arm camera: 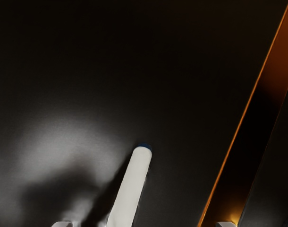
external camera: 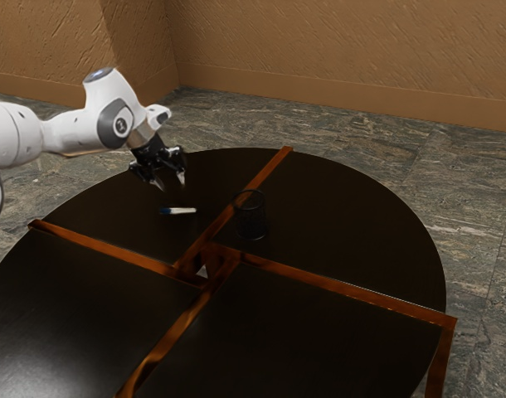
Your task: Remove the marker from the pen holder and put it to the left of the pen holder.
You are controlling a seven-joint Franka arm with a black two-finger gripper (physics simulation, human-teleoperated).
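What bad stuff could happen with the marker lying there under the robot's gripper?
The marker lies on its side and looks round, so a bump might make it roll.

The open gripper hangs just above it, so if it dipped, it could knock the marker out of place.

The pen holder stands upright nearby, so if the arm swung low that way, it might tip it over.

No word, number or brand name can be read. In the exterior view, the white robot arm [external camera: 75, 131] bears a small round emblem [external camera: 122, 127] on the dark grey side of a joint: a pale ring around a darker middle, with a pale mark inside it. Whether that mark is a letter, a number or a logo is too small to tell.
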